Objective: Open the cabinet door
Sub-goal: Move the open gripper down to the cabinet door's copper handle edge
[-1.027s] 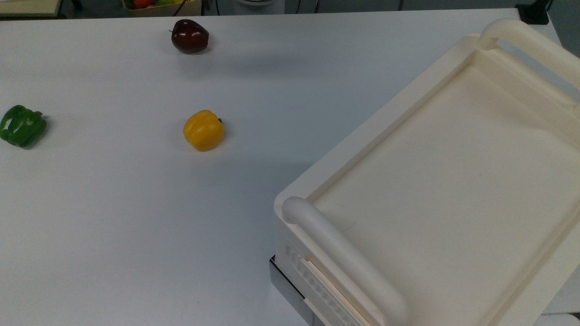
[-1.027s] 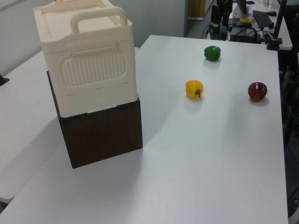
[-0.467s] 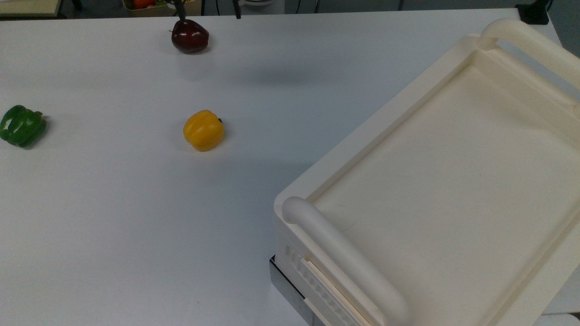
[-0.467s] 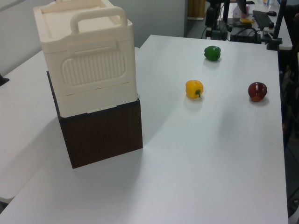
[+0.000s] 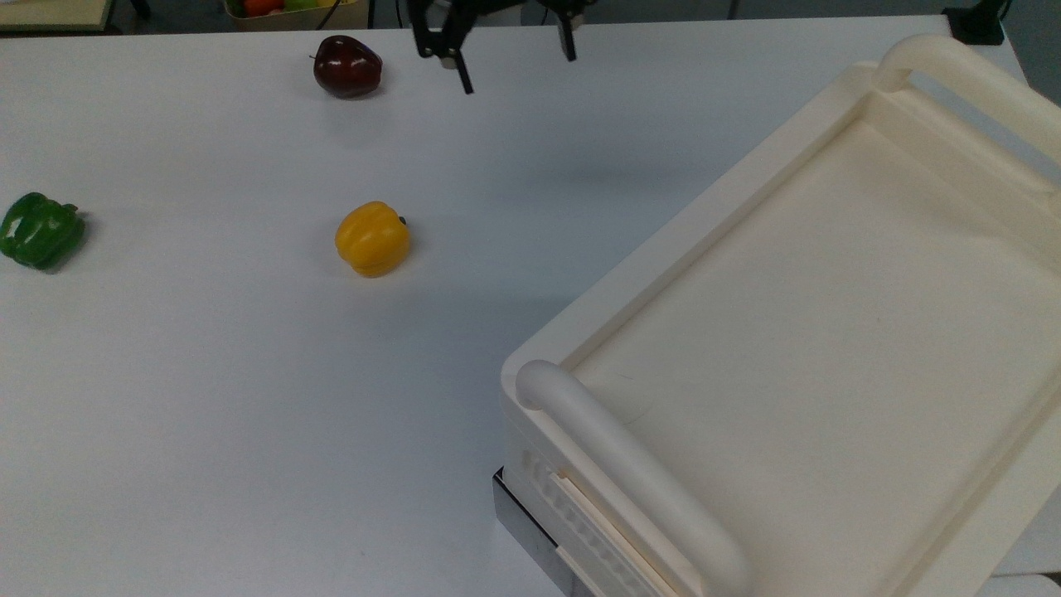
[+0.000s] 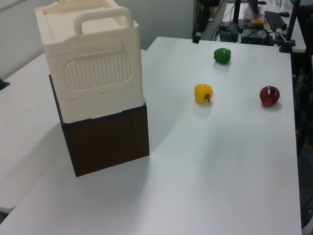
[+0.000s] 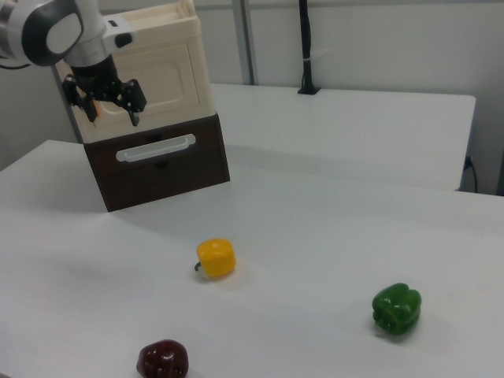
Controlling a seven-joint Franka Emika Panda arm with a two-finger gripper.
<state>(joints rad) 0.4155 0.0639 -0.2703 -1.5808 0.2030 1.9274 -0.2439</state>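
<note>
The jaws stand released, two dark fingers spread wide and pointing down, holding nothing. In the top view they hang clear of the cabinet, out over the bench. The white arm reaches in from the right view's upper left. The cabinet door, a cream panel with a recessed face, sits shut on the cabinet's upper half, above one dark drawer. Two thick tube handles crown the cabinet. Away from it lie one yellow pepper, one green pepper and one dark red apple.
</note>
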